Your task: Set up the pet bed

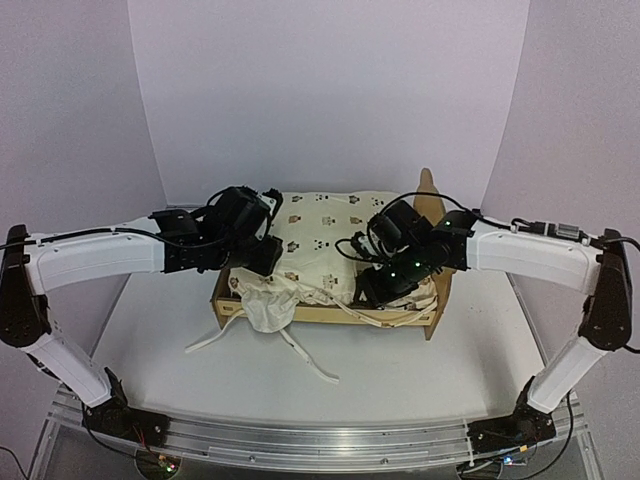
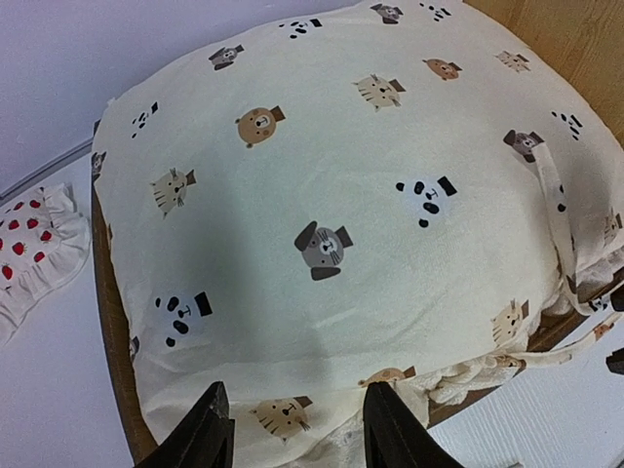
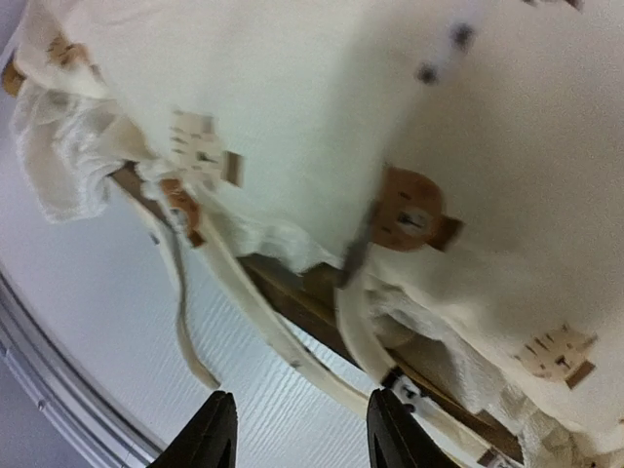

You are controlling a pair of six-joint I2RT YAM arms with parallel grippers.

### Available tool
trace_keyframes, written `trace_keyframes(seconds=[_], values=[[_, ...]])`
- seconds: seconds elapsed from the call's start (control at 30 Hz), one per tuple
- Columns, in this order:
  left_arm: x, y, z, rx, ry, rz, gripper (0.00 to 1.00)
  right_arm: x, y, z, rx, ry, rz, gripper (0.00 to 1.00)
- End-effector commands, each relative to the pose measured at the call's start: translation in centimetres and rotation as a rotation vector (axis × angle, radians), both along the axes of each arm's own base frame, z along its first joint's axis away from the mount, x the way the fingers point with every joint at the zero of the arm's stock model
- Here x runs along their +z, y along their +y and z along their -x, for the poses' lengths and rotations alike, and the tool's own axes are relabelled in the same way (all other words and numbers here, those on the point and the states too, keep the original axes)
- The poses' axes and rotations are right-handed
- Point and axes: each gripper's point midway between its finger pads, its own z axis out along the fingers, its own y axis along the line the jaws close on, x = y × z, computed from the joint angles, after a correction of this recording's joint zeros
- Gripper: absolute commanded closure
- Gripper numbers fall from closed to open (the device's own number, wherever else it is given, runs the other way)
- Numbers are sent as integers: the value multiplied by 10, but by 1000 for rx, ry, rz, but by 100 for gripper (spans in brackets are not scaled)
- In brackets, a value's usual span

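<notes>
On the table [image 1: 400, 385], our pet bed [image 1: 330, 313] sits mid-width toward the far edge, its cover [image 1: 320, 225] spread over it, ties [image 1: 300, 352] trailing toward the near edge. We hold left fingers [image 2: 203, 434] and right fingers [image 3: 207, 434] apart and empty above the cover's near hem, probably to tuck it in.

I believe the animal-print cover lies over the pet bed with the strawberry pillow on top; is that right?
Not quite: the cover does lie over the pet bed, but the strawberry pillow lies on the table beside the bed, not on top, as the left wrist view shows.
</notes>
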Motion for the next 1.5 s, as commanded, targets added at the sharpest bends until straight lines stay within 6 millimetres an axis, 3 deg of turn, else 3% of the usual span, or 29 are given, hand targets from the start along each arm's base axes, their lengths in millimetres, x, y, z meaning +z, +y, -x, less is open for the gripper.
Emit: trace_keyframes(seconds=[0.0,0.1,0.2,0.37,0.47,0.67,0.93,1.2,1.47], values=[[20,8,3,20,-35,89,57,10,-56,-11,-391,-88,12,53],[25,8,8,3,-45,137,58,11,-87,1,-594,-90,-47,61],[29,4,13,-29,-52,175,58,18,-108,9,-693,-126,-95,52],[23,-1,14,-56,-37,165,58,3,-126,19,-774,-114,-97,36],[19,-4,15,-69,-27,166,58,-10,-121,19,-787,-85,-98,33],[17,-9,17,-88,-10,174,59,-22,-86,3,-760,-43,-147,33],[16,-4,20,-79,-9,179,59,-38,-80,3,-770,-11,-171,33],[9,-13,18,-99,5,171,59,-22,-84,-9,-772,-114,-214,39],[5,-12,20,-100,14,180,60,-2,-76,-20,-740,-172,-249,46]])
